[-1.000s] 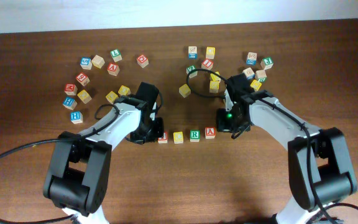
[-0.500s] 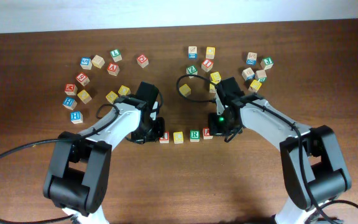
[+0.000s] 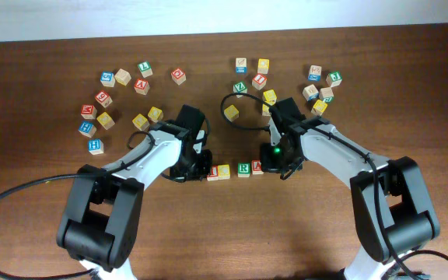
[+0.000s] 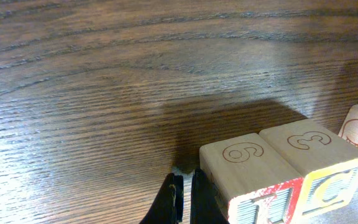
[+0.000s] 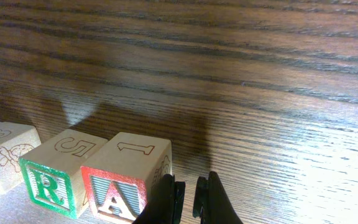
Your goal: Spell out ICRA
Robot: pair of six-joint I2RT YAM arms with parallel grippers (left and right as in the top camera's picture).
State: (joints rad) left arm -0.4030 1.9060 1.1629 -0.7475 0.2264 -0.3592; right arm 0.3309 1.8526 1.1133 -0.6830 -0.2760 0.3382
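While almost closed, right claw [image 5: 190,185] beside A cube [image 5: 124,177].

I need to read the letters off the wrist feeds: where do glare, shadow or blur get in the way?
Left wrist: sheen on the table at left, shadow behind the I cube and C cube, letters partly cropped at the bottom edge. Right wrist: sheen at right, R cube and A cube sharp, readable.

I cube [image 4: 253,180], printed face cut off at bottom edge, A cube [image 3: 257,166], partly hidden under right arm [image 3: 333,149]
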